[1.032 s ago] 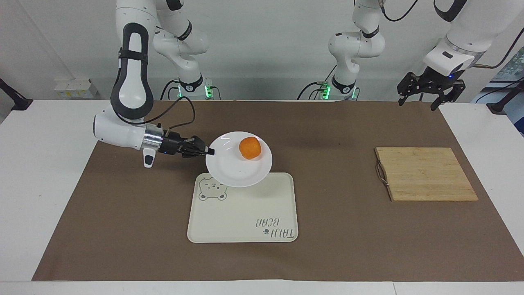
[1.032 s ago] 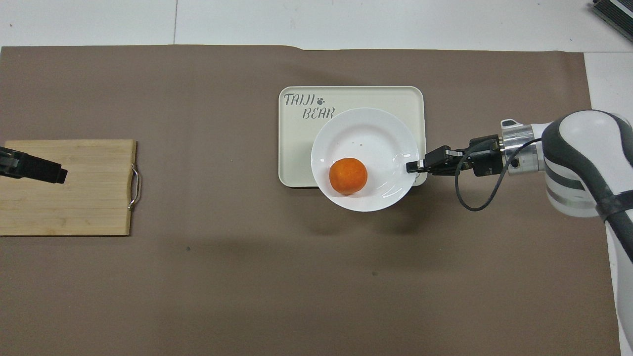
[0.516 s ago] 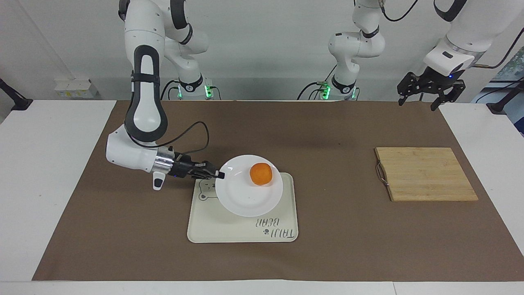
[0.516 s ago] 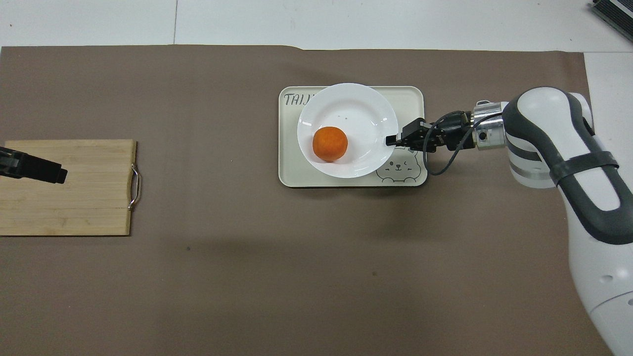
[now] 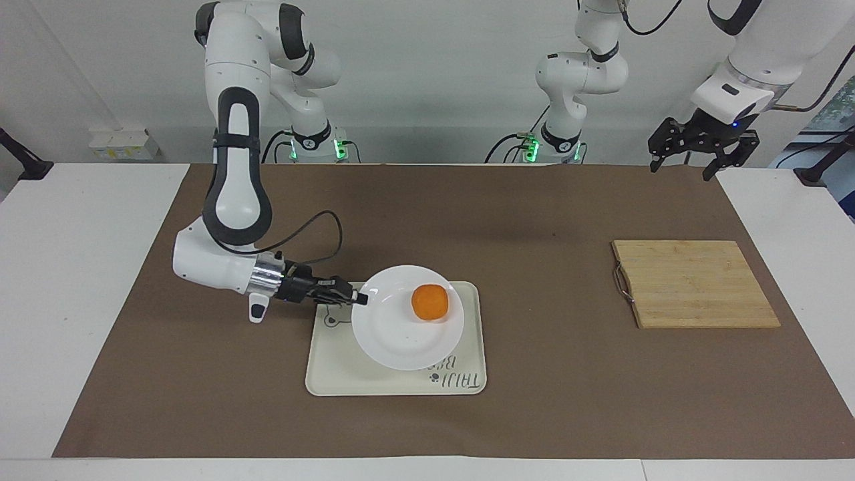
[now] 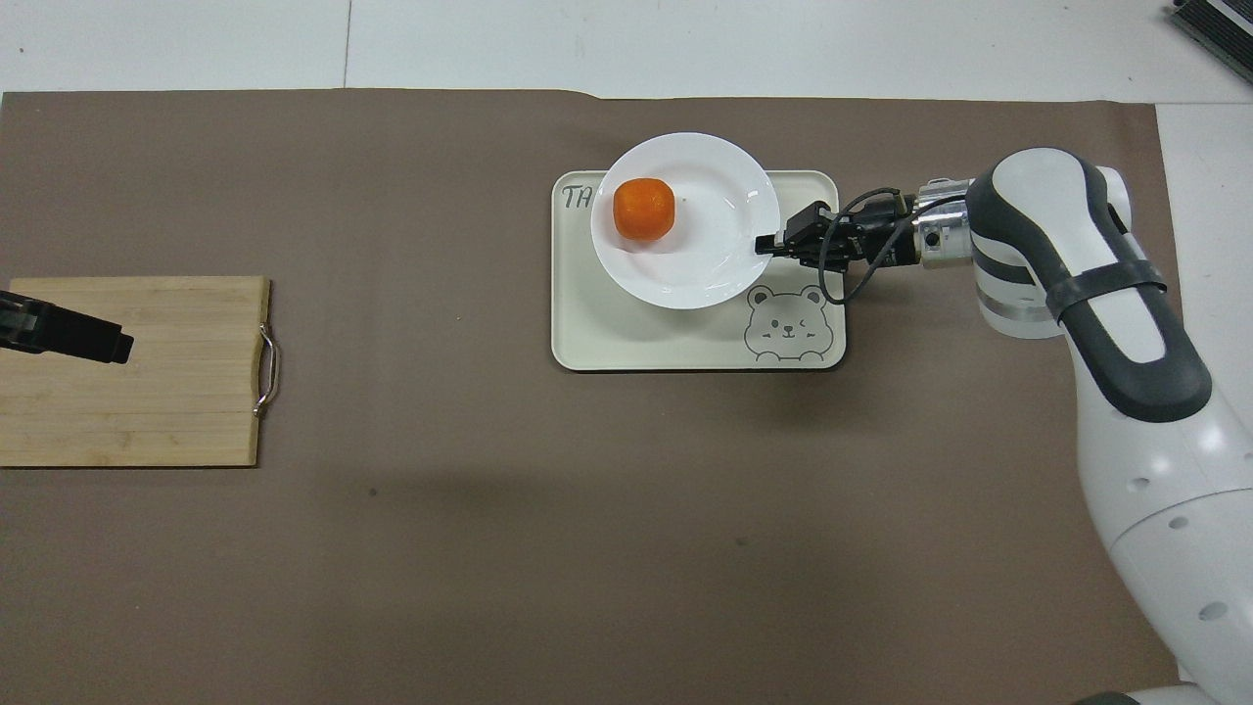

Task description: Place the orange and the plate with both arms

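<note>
The white plate (image 5: 401,334) (image 6: 700,255) hangs just over the cream bear tray (image 5: 347,367) (image 6: 646,338), with the orange (image 5: 429,302) (image 6: 644,208) resting on it. My right gripper (image 5: 359,300) (image 6: 765,245) is shut on the plate's rim at the edge toward the right arm's end of the table. Whether the plate touches the tray I cannot tell. My left gripper (image 5: 689,160) (image 6: 117,348) waits open, raised over the table's edge by the wooden board, holding nothing.
A wooden cutting board (image 5: 695,284) (image 6: 132,372) with a metal handle lies toward the left arm's end of the table. A brown mat (image 5: 534,414) covers the table under everything.
My right gripper has carried the plate with the orange away from the robots and down, from the tray's nearer edge to over the tray. The left arm has not moved.
</note>
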`<state>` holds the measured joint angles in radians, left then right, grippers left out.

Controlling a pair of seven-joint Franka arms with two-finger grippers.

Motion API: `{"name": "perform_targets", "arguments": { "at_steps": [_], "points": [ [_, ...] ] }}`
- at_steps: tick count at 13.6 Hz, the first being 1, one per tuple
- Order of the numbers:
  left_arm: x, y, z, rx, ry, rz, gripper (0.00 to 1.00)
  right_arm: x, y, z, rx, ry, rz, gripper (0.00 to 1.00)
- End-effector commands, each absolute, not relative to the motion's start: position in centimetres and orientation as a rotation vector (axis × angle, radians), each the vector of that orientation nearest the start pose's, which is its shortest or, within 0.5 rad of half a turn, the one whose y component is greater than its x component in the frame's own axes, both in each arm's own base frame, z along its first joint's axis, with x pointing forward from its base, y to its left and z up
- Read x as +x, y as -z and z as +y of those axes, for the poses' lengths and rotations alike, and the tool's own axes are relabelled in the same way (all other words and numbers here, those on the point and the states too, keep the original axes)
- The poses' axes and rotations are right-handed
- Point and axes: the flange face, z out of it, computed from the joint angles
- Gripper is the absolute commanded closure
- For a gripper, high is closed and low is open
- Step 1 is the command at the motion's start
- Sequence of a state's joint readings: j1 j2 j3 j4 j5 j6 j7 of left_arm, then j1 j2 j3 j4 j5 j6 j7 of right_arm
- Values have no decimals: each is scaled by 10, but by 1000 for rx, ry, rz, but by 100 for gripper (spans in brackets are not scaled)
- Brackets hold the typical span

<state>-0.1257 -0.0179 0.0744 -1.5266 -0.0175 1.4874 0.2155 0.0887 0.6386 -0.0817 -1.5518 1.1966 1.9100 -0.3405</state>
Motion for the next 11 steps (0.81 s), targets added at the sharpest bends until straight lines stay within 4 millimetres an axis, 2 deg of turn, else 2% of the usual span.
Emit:
{"name": "perform_targets", "arguments": {
  "at_steps": [1, 4, 8, 11],
  "points": [
    [533, -649, -27, -3124, -32, 428, 0, 703, -281, 84, -2075, -56, 257, 100],
    [533, -649, -27, -3124, -32, 428, 0, 701, -280, 84, -2085, -57, 230, 100],
    [533, -649, -27, -3124, -32, 428, 0, 685, -266, 81, -2109, -89, 182, 100],
    [533, -649, -27, -3124, -32, 428, 0, 681, -262, 82, -2122, -103, 171, 100]
  ]
}}
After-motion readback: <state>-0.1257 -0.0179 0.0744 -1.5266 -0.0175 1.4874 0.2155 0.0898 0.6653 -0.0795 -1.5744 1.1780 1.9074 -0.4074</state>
